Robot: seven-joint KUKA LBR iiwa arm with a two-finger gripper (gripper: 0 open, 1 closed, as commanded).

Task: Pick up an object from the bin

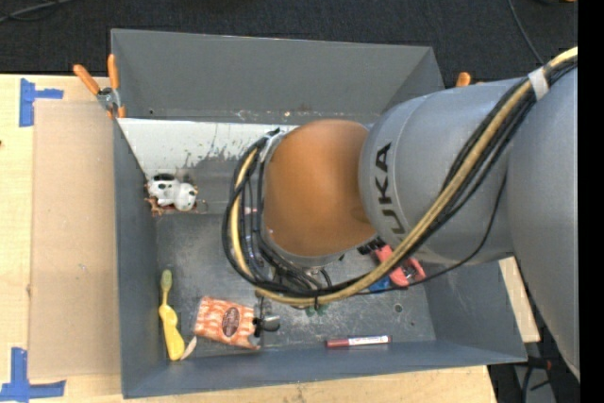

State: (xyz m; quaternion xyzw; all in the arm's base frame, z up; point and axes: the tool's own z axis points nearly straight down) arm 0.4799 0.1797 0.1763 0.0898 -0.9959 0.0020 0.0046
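The gripper [268, 323] pokes out from under the arm's orange cover, low over the bin's front floor. Its dark tip sits at the right end of an orange and white snack packet [225, 322] that lies flat near the front wall. Whether it touches the packet is hidden. A yellow toothbrush-like stick [171, 327] lies just left of the packet. A thin red and white pen [357, 342] rests to the right along the front wall.
A small white and brown toy figure [171, 193] sits against the left part of the back wall. A red piece [404, 271] and a blue bit [379, 283] peek out beneath the arm at the right. The arm and its cables cover the bin's middle.
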